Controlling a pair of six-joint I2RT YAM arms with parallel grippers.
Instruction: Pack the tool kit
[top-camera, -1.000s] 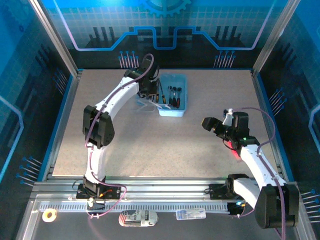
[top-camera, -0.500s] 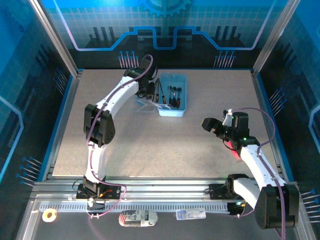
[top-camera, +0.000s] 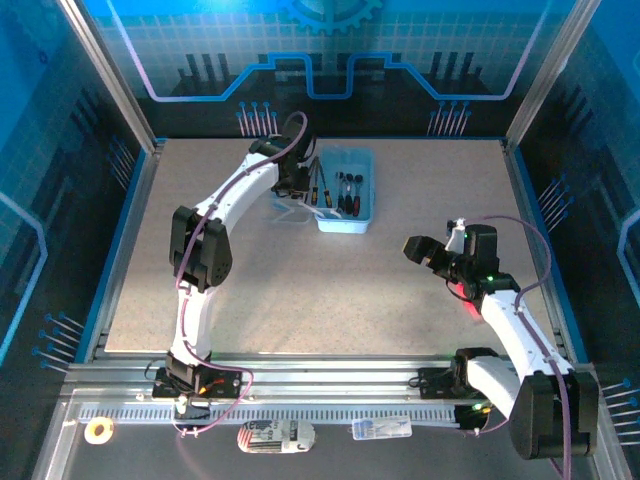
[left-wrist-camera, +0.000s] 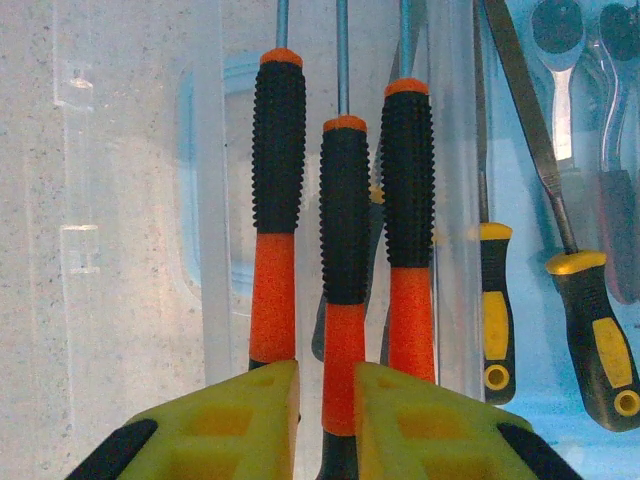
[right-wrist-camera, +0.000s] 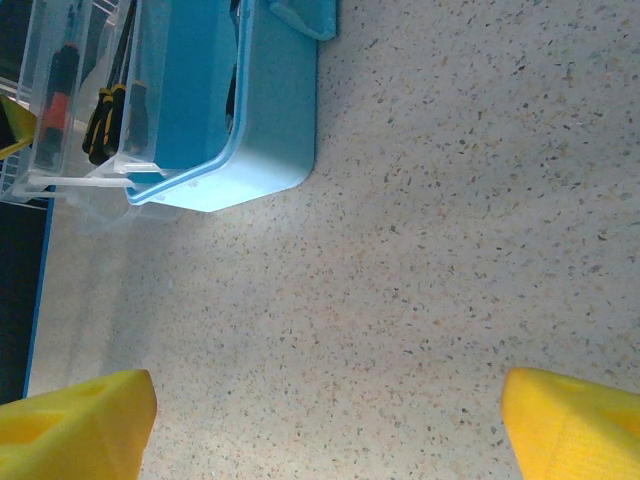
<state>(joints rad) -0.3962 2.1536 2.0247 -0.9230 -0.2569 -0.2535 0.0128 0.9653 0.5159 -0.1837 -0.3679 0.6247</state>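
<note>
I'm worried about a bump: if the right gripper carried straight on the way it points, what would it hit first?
Probably the bare tabletop: the right gripper, open, aims at speckled surface, with the blue box off to the side of that line. Depth is hard to judge.

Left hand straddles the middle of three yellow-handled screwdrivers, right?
No: those three screwdrivers have orange-and-black handles, per the left wrist view. The left hand does straddle the middle one.
</note>
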